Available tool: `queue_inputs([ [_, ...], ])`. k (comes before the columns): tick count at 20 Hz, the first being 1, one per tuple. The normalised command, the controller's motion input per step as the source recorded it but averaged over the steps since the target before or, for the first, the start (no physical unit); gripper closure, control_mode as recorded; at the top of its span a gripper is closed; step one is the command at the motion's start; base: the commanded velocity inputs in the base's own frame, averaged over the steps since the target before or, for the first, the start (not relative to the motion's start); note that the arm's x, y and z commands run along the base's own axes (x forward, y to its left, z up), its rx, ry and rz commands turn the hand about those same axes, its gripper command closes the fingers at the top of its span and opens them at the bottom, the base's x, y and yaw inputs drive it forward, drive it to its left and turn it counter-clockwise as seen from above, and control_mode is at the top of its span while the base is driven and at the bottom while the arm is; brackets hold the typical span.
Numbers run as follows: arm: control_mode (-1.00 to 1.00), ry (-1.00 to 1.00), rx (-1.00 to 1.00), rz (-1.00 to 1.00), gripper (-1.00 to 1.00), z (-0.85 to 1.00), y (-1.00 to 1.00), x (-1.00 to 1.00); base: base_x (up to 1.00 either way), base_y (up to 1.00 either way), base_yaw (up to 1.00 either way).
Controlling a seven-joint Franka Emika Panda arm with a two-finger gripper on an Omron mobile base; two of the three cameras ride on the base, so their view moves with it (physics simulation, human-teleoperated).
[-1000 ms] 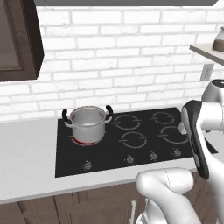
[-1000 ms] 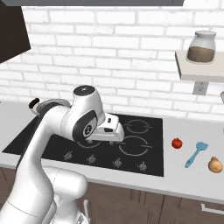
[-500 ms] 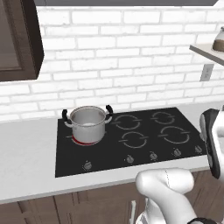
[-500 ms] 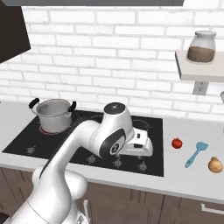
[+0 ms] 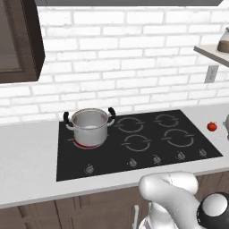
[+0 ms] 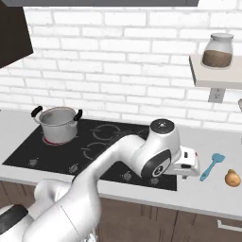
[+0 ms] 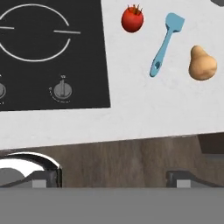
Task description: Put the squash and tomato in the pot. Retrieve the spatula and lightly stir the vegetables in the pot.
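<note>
In the hand view the red tomato [image 7: 132, 19], the teal-blue spatula [image 7: 166, 43] and the tan squash [image 7: 202, 64] lie in a row on the pale counter, right of the cooktop. My gripper [image 7: 113, 179] hovers above the counter's front edge, short of them, open wide with nothing between its fingertips [image 7: 46, 179]. The steel pot [image 6: 58, 124] stands on the cooktop's rear left burner, far from the hand [image 6: 187, 163]. Spatula [image 6: 212, 166] and squash [image 6: 232, 178] lie just right of the hand. The pot [image 5: 91, 126] and the tomato [image 5: 212, 126] also show from the left.
The black cooktop [image 6: 94, 146] with front knobs [image 7: 62, 90] covers the middle of the counter. A shelf [image 6: 215, 78] with a jar [image 6: 218, 50] hangs on the brick wall at upper right. A wood cabinet front [image 7: 131, 162] runs below the counter edge.
The arm has swung right, from over the cooktop to the counter's right end near the vegetables. It has mostly left the left base view. The jaws stay open.
</note>
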Motion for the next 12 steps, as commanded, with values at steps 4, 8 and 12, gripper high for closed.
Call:
queue_inputs([
  [4, -1.0, 0.0, 0.0, 0.0, -1.0, -0.14, -0.92, 0.28, 0.0, 0.0, 0.0],
  [8, -1.0, 0.0, 0.0, 0.0, -1.0, -0.17, -0.67, 0.72, 0.0, 0.0, 0.0],
  [12, -1.0, 0.01, 0.0, 0.0, -1.0, -0.16, -0.71, 0.66, 0.0, 0.0, 0.0],
])
